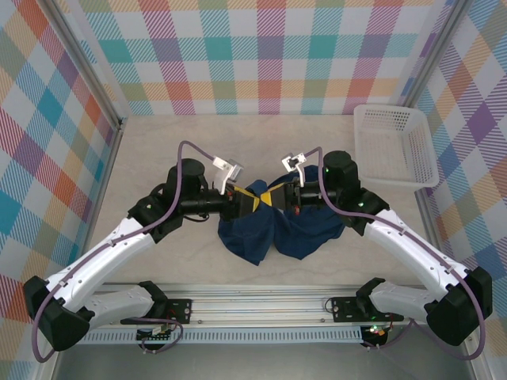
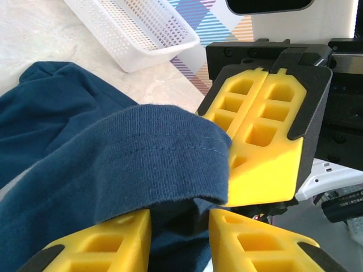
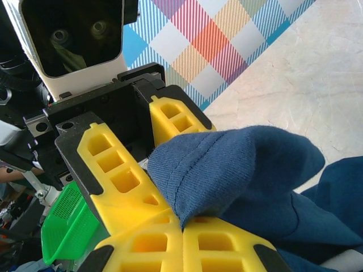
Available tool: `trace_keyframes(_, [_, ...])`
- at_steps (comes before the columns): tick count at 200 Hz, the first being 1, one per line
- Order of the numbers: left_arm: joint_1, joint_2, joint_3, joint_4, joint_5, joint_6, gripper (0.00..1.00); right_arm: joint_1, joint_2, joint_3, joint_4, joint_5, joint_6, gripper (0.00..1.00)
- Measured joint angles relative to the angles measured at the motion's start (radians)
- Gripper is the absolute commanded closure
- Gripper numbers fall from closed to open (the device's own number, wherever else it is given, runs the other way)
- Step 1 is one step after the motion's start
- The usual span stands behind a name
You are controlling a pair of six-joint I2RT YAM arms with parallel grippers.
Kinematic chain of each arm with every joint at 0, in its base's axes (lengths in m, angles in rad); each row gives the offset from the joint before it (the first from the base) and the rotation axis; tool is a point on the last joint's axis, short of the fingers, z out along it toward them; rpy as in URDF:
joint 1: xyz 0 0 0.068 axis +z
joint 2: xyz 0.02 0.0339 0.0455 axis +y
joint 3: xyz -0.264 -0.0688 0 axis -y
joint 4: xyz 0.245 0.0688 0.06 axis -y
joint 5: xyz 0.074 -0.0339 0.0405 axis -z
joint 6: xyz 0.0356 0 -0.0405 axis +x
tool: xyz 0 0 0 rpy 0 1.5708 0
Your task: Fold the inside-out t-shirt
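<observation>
The inside-out t-shirt point(image 1: 269, 233) is a dark navy heap at the middle of the table, with its top lifted up to both grippers. My left gripper point(image 1: 249, 200) and right gripper point(image 1: 277, 198) meet tip to tip above it. In the left wrist view, the left gripper point(image 2: 180, 232) has a bunch of navy cloth point(image 2: 142, 158) filling the gap between its yellow fingers. My right gripper point(image 3: 182, 238) is shut on a stitched hem of the shirt point(image 3: 227, 164). The right gripper's closed fingers point(image 2: 266, 130) press right against the fold between the left's open fingers.
A white perforated basket point(image 1: 396, 146) stands at the back right of the table, near the checkered wall. The marbled tabletop point(image 1: 158, 142) is walled on three sides. A metal rail point(image 1: 261, 297) runs along the near edge between the arm bases.
</observation>
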State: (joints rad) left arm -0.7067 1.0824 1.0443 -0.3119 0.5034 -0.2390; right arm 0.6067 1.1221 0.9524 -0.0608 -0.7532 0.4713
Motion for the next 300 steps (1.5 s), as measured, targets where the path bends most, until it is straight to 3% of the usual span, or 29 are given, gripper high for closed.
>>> trace_keyframes(47, [0.000, 0.009, 0.000, 0.003, 0.050, 0.001, 0.67, 0.000, 0.000, 0.000, 0.000, 0.000, 0.000, 1.00])
trace_keyframes(110, [-0.001, 0.013, 0.000, 0.026, 0.087, 0.001, 0.86, 0.000, -0.001, -0.001, 0.000, 0.001, 0.000, 1.00])
trace_keyframes(133, [-0.001, 0.011, 0.000, 0.026, 0.086, 0.004, 1.00, 0.000, -0.002, -0.001, 0.000, 0.004, 0.000, 1.00])
trace_keyframes(157, [-0.001, 0.010, 0.000, 0.027, 0.087, 0.006, 1.00, -0.002, -0.002, -0.001, -0.001, 0.005, 0.000, 0.97])
trace_keyframes(173, [-0.001, 0.008, 0.000, 0.027, 0.085, 0.005, 1.00, -0.002, -0.003, -0.001, -0.008, 0.013, 0.000, 0.89])
trace_keyframes(211, [-0.004, -0.024, -0.002, 0.027, 0.042, -0.017, 1.00, -0.003, -0.015, 0.000, -0.046, 0.070, -0.012, 0.89])
trace_keyframes(300, [-0.005, -0.053, 0.026, -0.018, -0.138, -0.167, 1.00, 0.013, -0.045, 0.003, -0.129, 0.152, -0.079, 0.63])
